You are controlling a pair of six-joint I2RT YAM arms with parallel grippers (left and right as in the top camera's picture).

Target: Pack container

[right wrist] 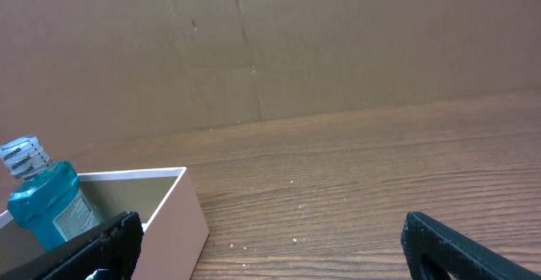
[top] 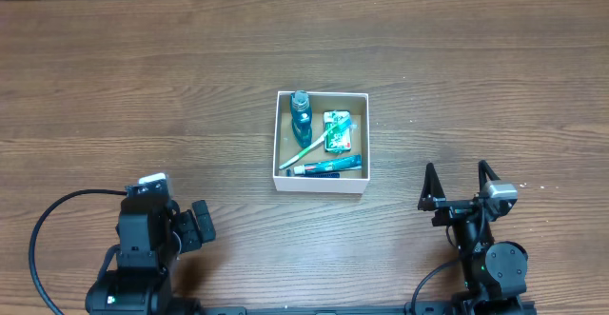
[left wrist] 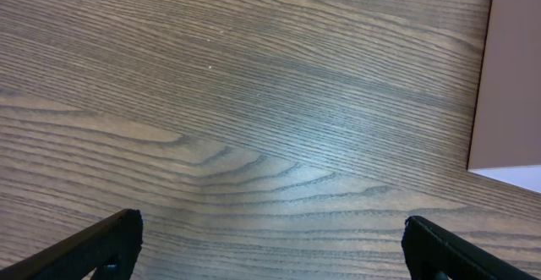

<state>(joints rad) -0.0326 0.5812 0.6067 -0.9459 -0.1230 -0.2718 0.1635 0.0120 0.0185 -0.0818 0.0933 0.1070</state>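
Observation:
The container [top: 282, 178], a small square white-walled box with a brown inside, sits at the table's middle. In it lie a teal bottle [top: 302, 111], a green packet [top: 337, 131], a toothbrush [top: 306, 150] and a toothpaste tube [top: 328, 166]. My left gripper [top: 200, 223] is open and empty at the front left, away from the box; its wrist view shows bare wood and a corner of the box [left wrist: 511, 85]. My right gripper [top: 459, 184] is open and empty at the front right; its wrist view shows the box wall [right wrist: 182, 221] and the bottle [right wrist: 46, 200].
A brown cardboard wall [right wrist: 270, 43] stands behind the table's far edge. A black cable [top: 43, 248] loops beside the left arm's base.

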